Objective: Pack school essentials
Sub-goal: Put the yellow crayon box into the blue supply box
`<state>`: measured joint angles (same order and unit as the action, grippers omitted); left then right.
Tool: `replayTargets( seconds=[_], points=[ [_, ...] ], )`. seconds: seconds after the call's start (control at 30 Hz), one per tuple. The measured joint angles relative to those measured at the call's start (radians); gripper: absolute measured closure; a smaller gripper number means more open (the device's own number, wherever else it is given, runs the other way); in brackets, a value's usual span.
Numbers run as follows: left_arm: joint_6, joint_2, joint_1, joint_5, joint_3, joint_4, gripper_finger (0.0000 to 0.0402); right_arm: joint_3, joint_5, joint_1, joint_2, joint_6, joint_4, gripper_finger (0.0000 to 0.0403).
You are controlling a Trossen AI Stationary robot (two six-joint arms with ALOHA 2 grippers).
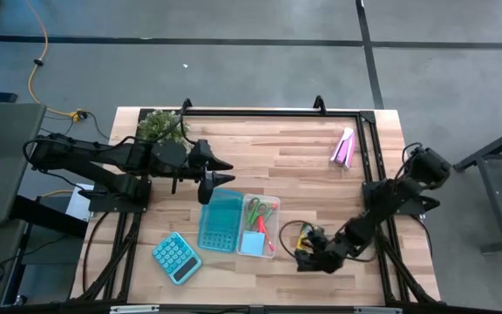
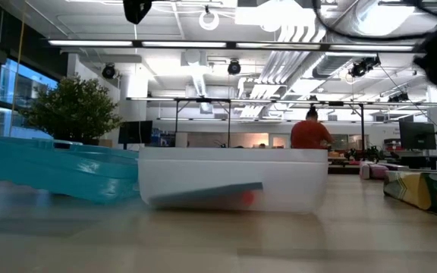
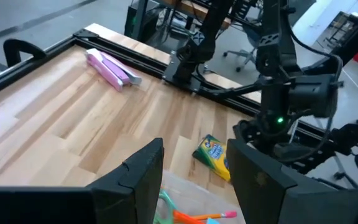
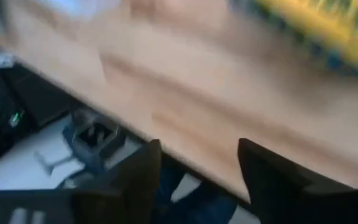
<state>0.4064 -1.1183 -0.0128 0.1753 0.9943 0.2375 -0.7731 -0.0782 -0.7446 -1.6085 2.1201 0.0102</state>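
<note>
- The yellow-green crayon box (image 1: pixel 296 237) is seen lying flat on the wooden table (image 1: pixel 295 166), just beside the clear tray (image 1: pixel 273 228) and outside it; in the left wrist view the same box (image 3: pixel 212 156) shows a printed cardboard face.
- The right gripper (image 1: pixel 314 253) is low over the table, right next to the box; its fingers (image 4: pixel 263 180) are seen apart with nothing between them.
- The left gripper (image 1: pixel 220 171) hangs above the teal lid (image 1: pixel 220 220), which lies beside the tray, with jaws apart and empty.
- Already in the tray are the green-handled scissors (image 1: pixel 261 209), a pink marker (image 1: pixel 261 225) and the light-blue note pad (image 1: pixel 252 243).
- The box is judged light and fairly stiff, though thin card can be crushed (a gentle closing force would be wise). Its glossy print may slip.
- It is best taken across its narrow width, near the middle, so that it does not swing when lifted; lying flat, an edge must first be reached by a fingertip.
- The teal calculator (image 1: pixel 177 257) and the pink-and-purple stapler (image 1: pixel 344 147) lie well apart from the tray.
</note>
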Motion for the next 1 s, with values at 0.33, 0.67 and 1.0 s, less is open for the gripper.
replayTargets(
  seconds=[0.33, 0.67, 1.0],
  points=[
    [-0.009, 0.000, -0.001, 0.000, 0.000, 0.001, 0.0236, 0.001, 0.019, 0.053, 0.013, -0.036, -0.179, 0.0378],
    [0.009, 0.000, -0.001, 0.016, 0.000, -0.010, 0.0236, 0.002, -0.032, 0.061, 0.107, -0.035, -0.486, 0.0394],
    [0.018, 0.000, -0.001, 0.036, 0.000, -0.021, 0.0236, 0.003, -0.112, 0.182, 0.298, -0.274, -0.779, 0.0402]
  ],
)
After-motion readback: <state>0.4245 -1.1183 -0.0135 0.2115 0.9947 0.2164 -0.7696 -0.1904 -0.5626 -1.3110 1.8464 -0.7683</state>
